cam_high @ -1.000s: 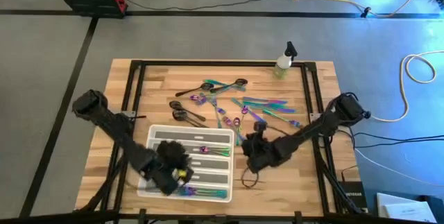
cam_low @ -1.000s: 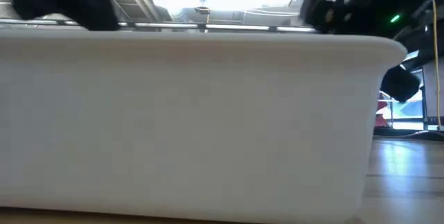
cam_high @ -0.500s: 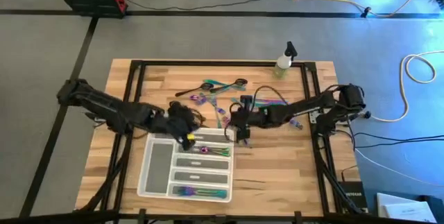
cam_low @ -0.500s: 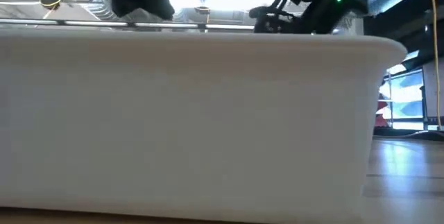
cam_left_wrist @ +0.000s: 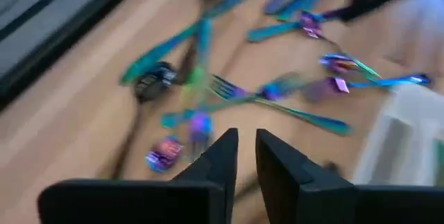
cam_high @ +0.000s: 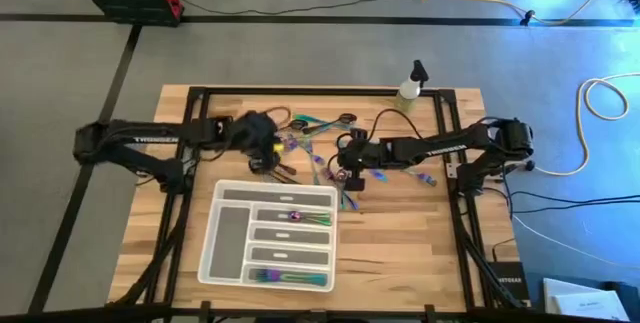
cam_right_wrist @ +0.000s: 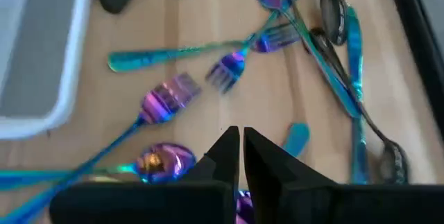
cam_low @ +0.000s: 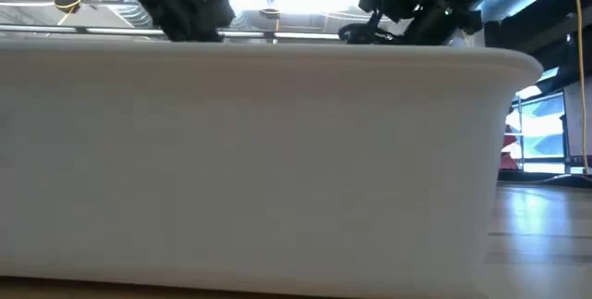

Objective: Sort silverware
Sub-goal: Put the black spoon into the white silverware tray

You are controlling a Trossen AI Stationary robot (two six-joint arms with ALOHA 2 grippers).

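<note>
Silverware (cam_high: 330,153) lies scattered across the far middle of the wooden desk (cam_high: 400,243), a loose tangle of shiny purple-teal forks, knives and spoons with a few dark ones among them. On the left, the left arm stretches in from the desk's edge, and the left gripper (cam_high: 262,143) hangs over the near-left end of that pile. From its wrist camera its two dark fingers (cam_left_wrist: 218,158) stand almost together with only a thin slit between them, nothing caught there, and below them sit a teal fork (cam_left_wrist: 277,102), a dark spoon (cam_left_wrist: 154,84) and more coloured pieces.

Nearer the front, left of centre, sits the white tray (cam_high: 215,253) with its long compartments. A few coloured pieces already lie in it: some in the second compartment from the back (cam_high: 305,217), some in the front one (cam_high: 290,278). From table height the tray's pale wall (cam_low: 259,160) fills nearly everything, with both arms showing dark above its rim.

Right of the tray's back corner, the right gripper (cam_high: 345,168) hovers over the middle of the pile, its arm reaching in from the right side. Its fingers (cam_right_wrist: 223,156) are pressed nearly closed too, empty, above a purple spoon (cam_right_wrist: 163,161) and two forks (cam_right_wrist: 229,68).

A small spray bottle (cam_high: 410,85) stands at the far edge, well apart from both grippers.
</note>
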